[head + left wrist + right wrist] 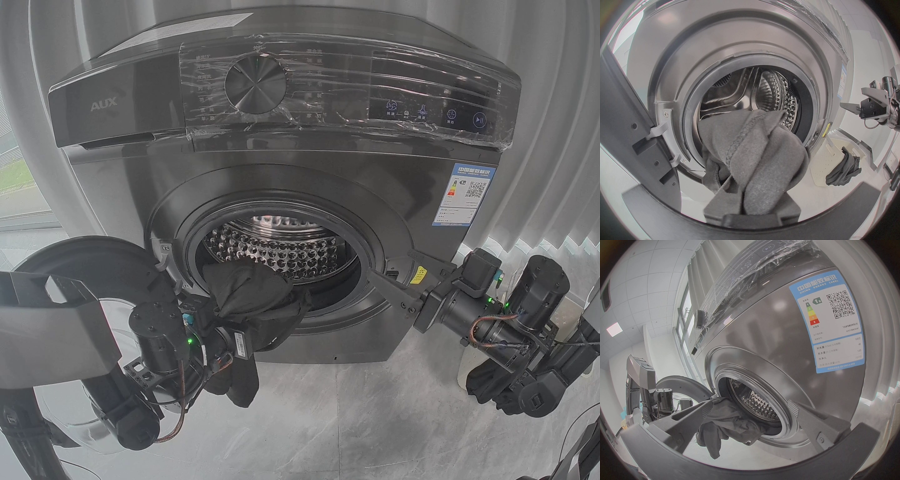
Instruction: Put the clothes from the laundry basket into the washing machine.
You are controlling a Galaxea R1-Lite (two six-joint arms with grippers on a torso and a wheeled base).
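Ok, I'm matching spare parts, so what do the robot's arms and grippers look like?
Both the left arm and right arm are black, built from stubby cylindrical housings with small green lights and looping orange-brown cables. The left wrist carries a white label. The right gripper has long, dark grey, tapering jaws with ribbed pads.

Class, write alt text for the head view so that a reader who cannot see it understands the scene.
A dark garment droops over the lower rim of the open washing machine, partly inside the drum, gripped by the left pincer. The door stands swung out on the left; the right pincer hangs open beside the opening's right edge.
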